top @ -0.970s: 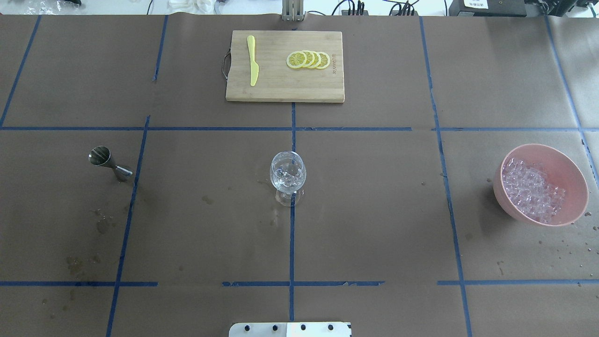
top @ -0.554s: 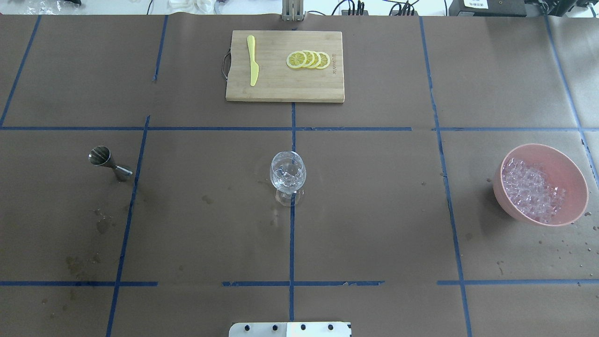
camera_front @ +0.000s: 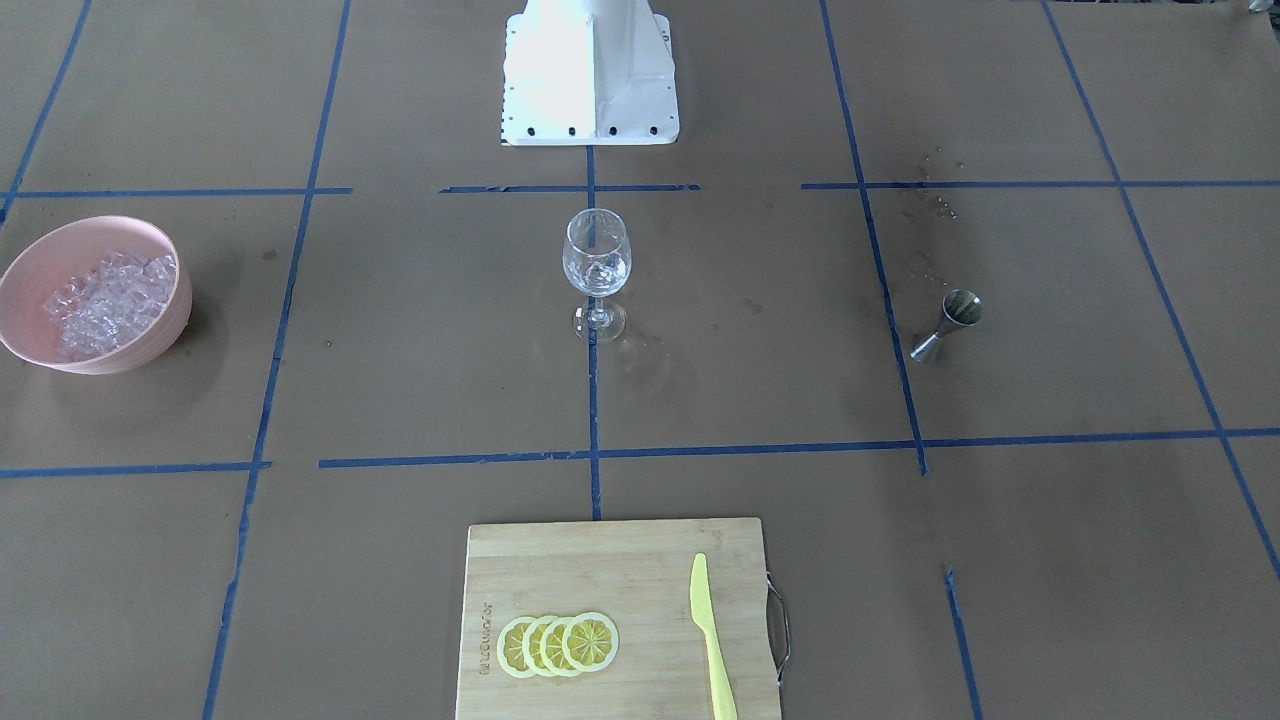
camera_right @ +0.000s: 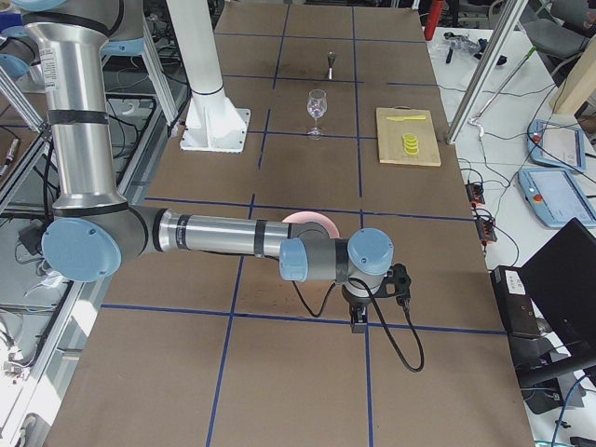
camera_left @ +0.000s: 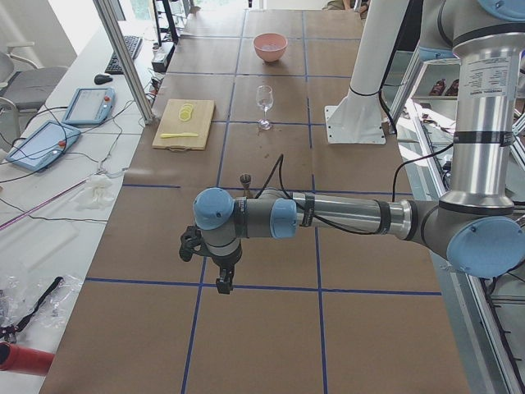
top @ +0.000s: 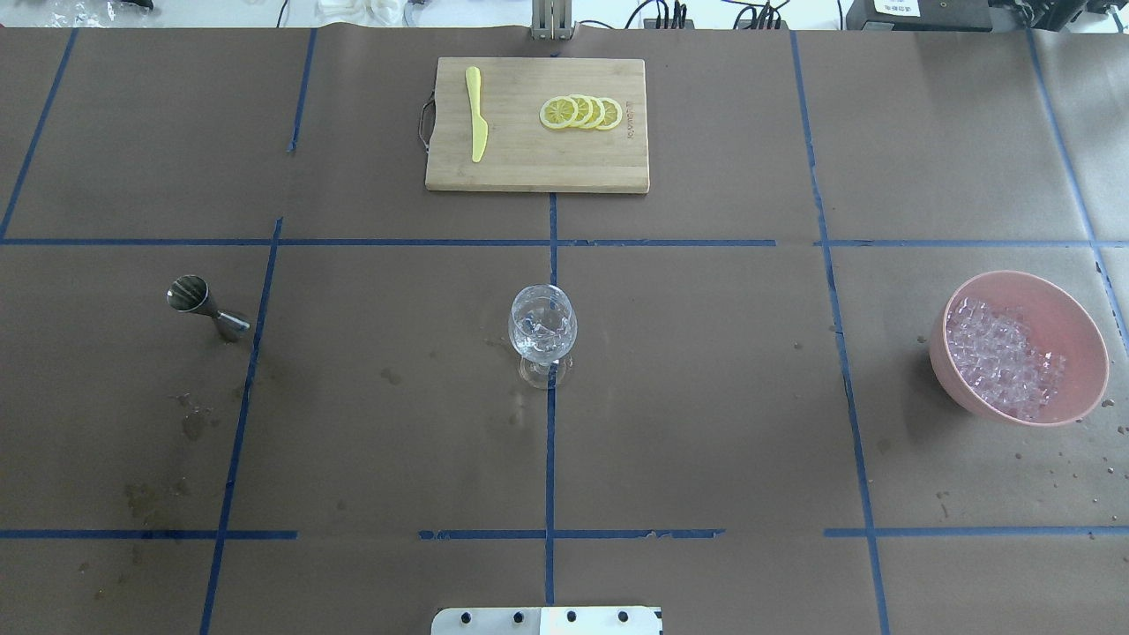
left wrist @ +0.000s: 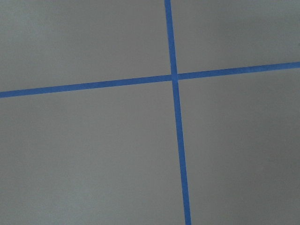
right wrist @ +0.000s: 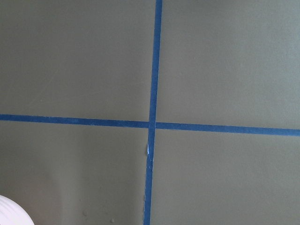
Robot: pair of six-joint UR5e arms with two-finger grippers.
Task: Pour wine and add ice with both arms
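The ice [top: 1005, 357] lies heaped in a pink bowl [top: 1072, 331] on the robot's right side of the table, with scattered droplets [top: 1058, 476] on the paper just beside it. At the table's centre a wine glass [top: 542, 331] stands upright on a tape line (clear glints show inside it, too small to tell apart). A steel jigger [top: 207, 309] stands well apart on the robot's left, near dark stains [top: 190, 423].

On the far side a bamboo cutting board [top: 538, 163] carries overlapping lemon slices [top: 582, 113] and a yellow knife [top: 476, 115]. Brown paper [top: 706, 397] gridded with blue tape [top: 550, 441] covers the table. Beyond it are desks with cables and tablets [camera_left: 86, 105].

The left gripper [camera_left: 223, 283] and right gripper [camera_right: 358, 321] hang over bare paper at opposite table ends. I cannot tell whether either is released or clenched.

Nothing on the table has shifted over the past second.
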